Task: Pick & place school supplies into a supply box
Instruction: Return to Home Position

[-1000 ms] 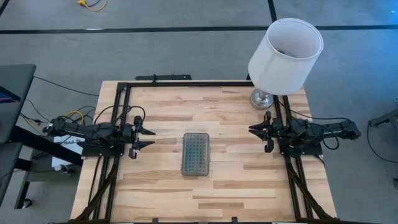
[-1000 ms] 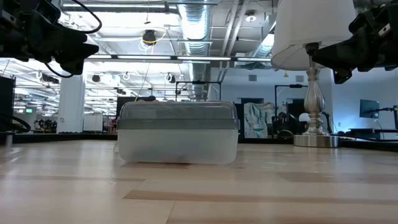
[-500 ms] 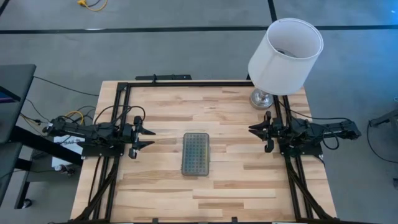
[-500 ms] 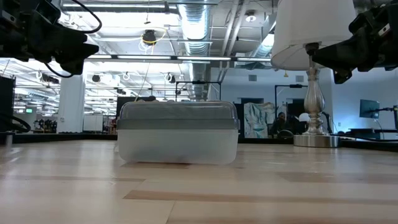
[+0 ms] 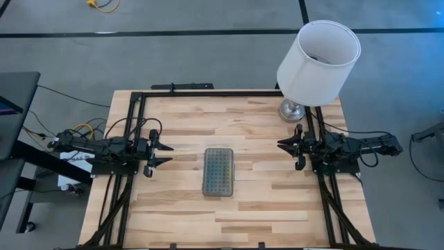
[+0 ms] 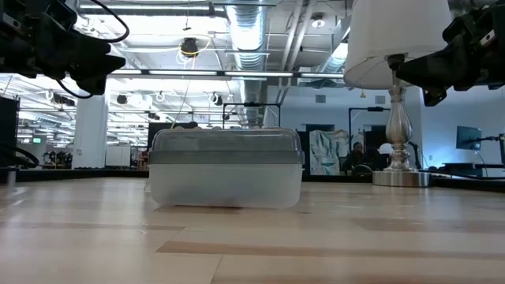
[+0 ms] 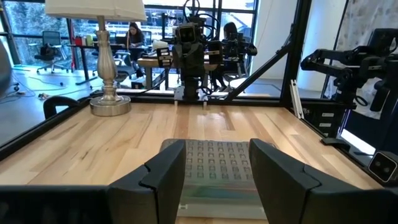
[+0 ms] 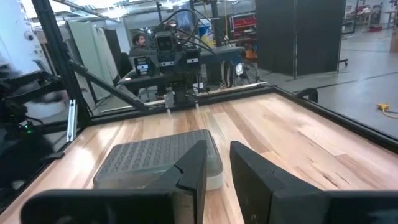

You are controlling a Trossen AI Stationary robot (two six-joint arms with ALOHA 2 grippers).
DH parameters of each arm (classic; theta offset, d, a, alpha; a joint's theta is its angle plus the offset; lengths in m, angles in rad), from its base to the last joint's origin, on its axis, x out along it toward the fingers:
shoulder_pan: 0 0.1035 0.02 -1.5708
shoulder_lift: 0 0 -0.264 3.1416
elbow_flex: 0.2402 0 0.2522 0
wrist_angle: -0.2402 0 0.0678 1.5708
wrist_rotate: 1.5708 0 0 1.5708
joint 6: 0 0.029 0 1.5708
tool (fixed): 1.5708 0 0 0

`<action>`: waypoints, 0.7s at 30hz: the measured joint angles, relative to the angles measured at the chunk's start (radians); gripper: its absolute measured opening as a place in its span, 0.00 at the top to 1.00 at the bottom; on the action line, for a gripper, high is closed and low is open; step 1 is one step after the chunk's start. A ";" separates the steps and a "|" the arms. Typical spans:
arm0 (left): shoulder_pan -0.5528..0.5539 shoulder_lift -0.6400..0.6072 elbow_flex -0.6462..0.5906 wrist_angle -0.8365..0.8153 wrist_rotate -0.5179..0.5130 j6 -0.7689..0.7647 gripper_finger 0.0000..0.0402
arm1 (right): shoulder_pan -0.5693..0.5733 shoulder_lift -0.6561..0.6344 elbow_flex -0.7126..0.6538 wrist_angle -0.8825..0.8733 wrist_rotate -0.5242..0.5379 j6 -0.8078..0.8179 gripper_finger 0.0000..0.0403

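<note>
The supply box [image 5: 218, 171] lies lengthwise on the middle of the wooden table with its grey dotted-grid lid closed, resting on its clear base [image 6: 226, 189]. No pens, pencils, markers or scissors show in any view. My left gripper [image 5: 166, 153] hovers open near the table's left edge and points at the box [image 7: 214, 155]. My right gripper [image 5: 283, 149] hovers nearly shut near the right edge, also facing the box [image 8: 155, 155]. Both are well apart from it, and raised above the table in the low view.
A lamp with a white shade [image 5: 319, 59] stands on its metal base [image 5: 291, 110] at the far right corner, just behind my right arm. A black frame [image 5: 208, 93] runs along the table's far, left and right edges. Bare wood surrounds the box.
</note>
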 joint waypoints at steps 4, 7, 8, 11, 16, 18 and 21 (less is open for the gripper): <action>0.000 0.000 0.000 0.000 0.000 0.008 0.57 | 0.000 0.000 0.000 0.000 0.000 0.000 0.84; 0.000 0.000 0.000 0.000 0.000 -0.001 0.57 | 0.000 0.000 0.000 0.000 0.000 0.000 0.84; 0.000 0.000 0.000 0.000 0.000 0.000 0.57 | 0.000 0.000 0.000 0.000 0.000 0.000 0.84; 0.000 0.000 0.000 0.000 0.000 0.008 0.57 | 0.000 0.000 0.000 0.000 0.000 0.000 0.84; 0.000 0.000 0.000 0.000 0.000 0.000 0.57 | 0.000 0.000 0.000 0.000 0.000 0.000 0.84; 0.000 0.000 0.000 0.000 0.000 0.006 0.57 | 0.000 0.000 0.000 0.000 0.000 0.000 0.84; 0.000 0.000 0.000 0.000 0.000 0.008 0.57 | 0.000 0.000 0.000 0.000 0.000 0.000 0.84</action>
